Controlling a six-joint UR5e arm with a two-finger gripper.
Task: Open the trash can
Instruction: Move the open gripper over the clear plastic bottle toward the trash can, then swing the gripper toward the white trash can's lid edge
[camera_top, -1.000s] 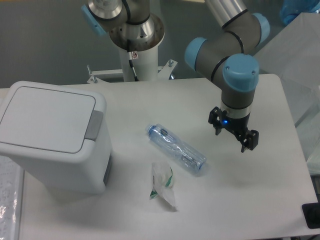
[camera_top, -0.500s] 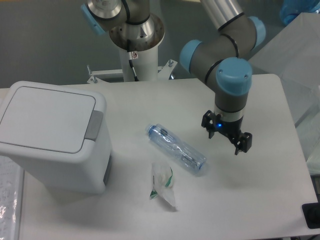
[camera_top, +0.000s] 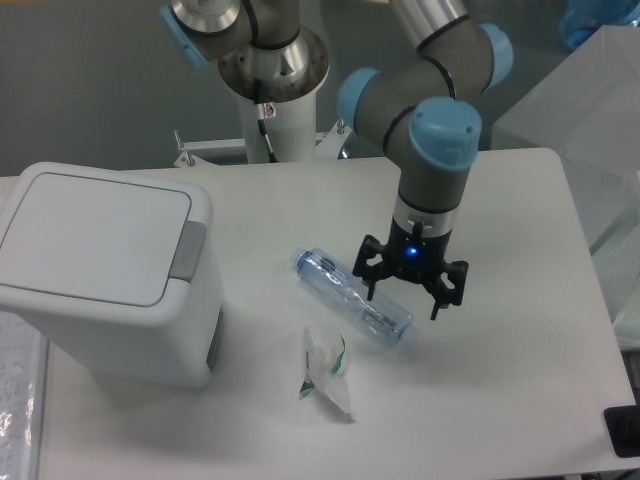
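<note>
Trash can (camera_top: 95, 270): lid flat down, contents hidden.
Bottle (camera_top: 353, 298): lying on surface (camera_top: 520, 400).
End effector (camera_top: 411, 290): fingers apart, holding nothing.

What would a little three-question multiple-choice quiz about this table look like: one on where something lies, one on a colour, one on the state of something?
1. Where does the clear plastic bottle lie?
A. On the table between the trash can and the gripper
B. Inside the trash can
C. Held in the gripper

2. What colour is the push-button tab on the trash can?
A. Red
B. Grey
C. Green

3. How is the trash can's lid right now?
A. Swung fully up
B. Removed and lying on the table
C. Down, flat and closed

Answers:
1. A, since the bottle lies on its side on the white table, right of the bin, with the gripper open above its far end.
2. B, since the tab at the lid's right edge is grey against white plastic.
3. C, since the lid sits flush in the bin's top.
</note>
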